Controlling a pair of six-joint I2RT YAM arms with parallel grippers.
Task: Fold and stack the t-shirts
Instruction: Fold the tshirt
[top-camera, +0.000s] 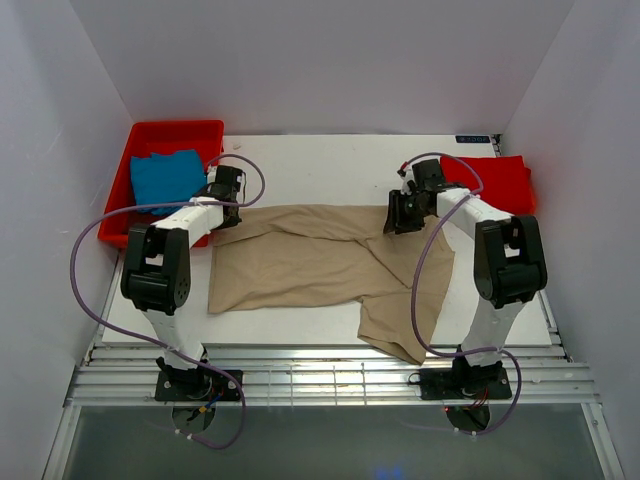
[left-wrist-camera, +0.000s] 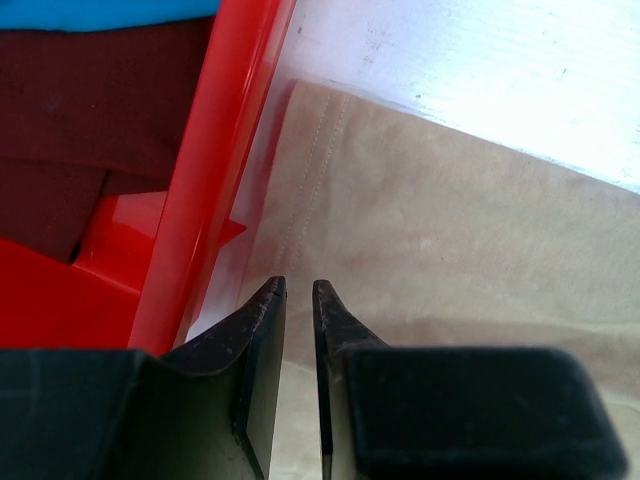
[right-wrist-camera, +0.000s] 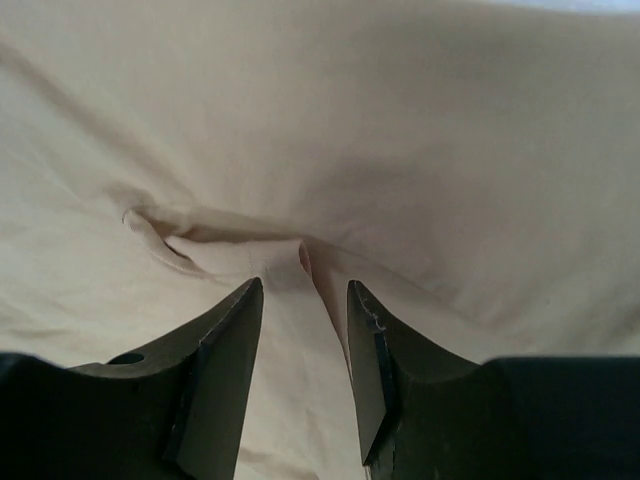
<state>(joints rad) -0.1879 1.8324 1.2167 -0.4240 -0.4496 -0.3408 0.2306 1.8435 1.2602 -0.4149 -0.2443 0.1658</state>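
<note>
White worktop (top-camera: 330, 165) carries the tan t-shirt (top-camera: 300, 255) spread wide, one flap reaching past the near edge. Left fingers (left-wrist-camera: 262, 340) are almost pressed together at its hem beside the red tray (left-wrist-camera: 215, 170), whether on cloth I cannot tell. Right fingers (right-wrist-camera: 225, 340) stand part spread astride a raised fold.

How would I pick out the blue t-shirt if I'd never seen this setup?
Find the white table and look at its far left corner, where a red plastic tray sits. The blue t-shirt lies folded inside it. It is the only blue cloth in view; the tan shirt and red shirt lie outside the tray.
</note>
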